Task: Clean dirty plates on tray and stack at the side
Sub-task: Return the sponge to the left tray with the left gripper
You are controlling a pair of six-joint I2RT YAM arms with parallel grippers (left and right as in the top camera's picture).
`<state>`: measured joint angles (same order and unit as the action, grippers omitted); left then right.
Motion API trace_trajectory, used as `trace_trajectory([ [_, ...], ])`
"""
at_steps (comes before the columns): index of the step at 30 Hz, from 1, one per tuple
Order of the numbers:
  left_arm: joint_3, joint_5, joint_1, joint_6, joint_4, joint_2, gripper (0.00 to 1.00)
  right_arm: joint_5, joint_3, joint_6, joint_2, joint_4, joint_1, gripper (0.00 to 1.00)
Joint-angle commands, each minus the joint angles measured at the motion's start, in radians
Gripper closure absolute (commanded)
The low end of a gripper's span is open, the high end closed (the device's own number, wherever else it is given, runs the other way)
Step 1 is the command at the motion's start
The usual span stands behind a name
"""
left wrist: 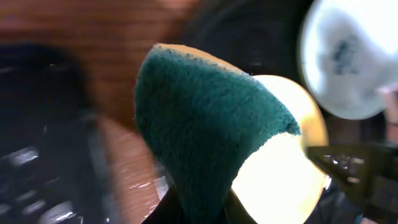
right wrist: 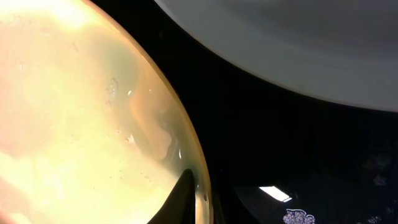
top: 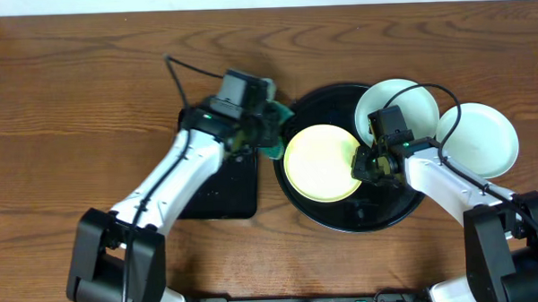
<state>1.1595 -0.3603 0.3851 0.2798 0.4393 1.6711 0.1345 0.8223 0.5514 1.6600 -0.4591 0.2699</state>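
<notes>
While the yellow plate is clamped by the right gripper, the sponge clenched in the left gripper must be put down on the rectangular black tray.

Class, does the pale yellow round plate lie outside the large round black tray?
No, the pale yellow round plate rests inside the round black tray.

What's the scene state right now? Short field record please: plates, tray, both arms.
round black tray: on the wooden table
yellow plate: on the tray, looks unmarked
pale plate: at the tray's far right rim, dark scribble at centre in the left wrist view
second pale plate: on the table right of the tray, no marks visible
left gripper: fingers shut on green sponge, at the tray's left rim
right gripper: fingers pinching the yellow plate's right rim
rectangular black tray: under the left arm
</notes>
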Motion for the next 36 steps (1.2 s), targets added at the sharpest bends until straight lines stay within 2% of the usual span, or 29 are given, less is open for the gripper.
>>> trace_trajectory([
  [1, 0.003, 0.019, -0.079, -0.026, 0.036, -0.005, 0.89, -0.004, -0.051, 0.002, 0.029, 0.008, 0.009, 0.94],
  [8, -0.005, 0.146, -0.196, -0.025, 0.129, -0.005, 0.89, -0.002, -0.083, 0.002, 0.029, 0.056, 0.009, 0.99],
  [16, -0.080, 0.149, -0.210, -0.056, 0.121, 0.026, 0.88, -0.003, -0.076, -0.031, 0.029, 0.104, 0.009, 0.99],
  [18, -0.090, 0.151, -0.210, -0.063, 0.121, 0.045, 0.83, -0.007, -0.061, -0.055, 0.028, 0.100, 0.009, 0.99],
  [19, -0.091, 0.156, -0.210, -0.063, 0.121, 0.057, 0.75, -0.014, -0.048, -0.069, 0.025, 0.089, 0.009, 0.99],
  [20, -0.091, 0.161, -0.210, -0.062, 0.121, 0.067, 0.72, -0.024, -0.039, -0.076, 0.022, 0.079, 0.009, 0.99],
  [24, -0.091, 0.164, -0.210, -0.062, 0.116, 0.103, 0.67, -0.100, 0.023, -0.132, -0.011, -0.008, 0.009, 0.99],
  [26, -0.091, 0.164, -0.210, -0.062, 0.116, 0.115, 0.61, -0.122, 0.056, -0.159, -0.033, -0.052, 0.009, 0.99],
  [28, -0.091, 0.164, -0.210, -0.062, 0.117, 0.122, 0.51, -0.138, 0.090, -0.184, -0.060, -0.093, 0.009, 0.99],
  [31, -0.091, 0.164, -0.210, -0.062, 0.117, 0.122, 0.41, -0.140, 0.122, -0.212, -0.100, -0.124, 0.009, 0.99],
  [36, -0.091, 0.164, -0.210, -0.062, 0.137, 0.122, 0.38, -0.132, 0.130, -0.204, -0.143, -0.148, 0.009, 0.99],
])
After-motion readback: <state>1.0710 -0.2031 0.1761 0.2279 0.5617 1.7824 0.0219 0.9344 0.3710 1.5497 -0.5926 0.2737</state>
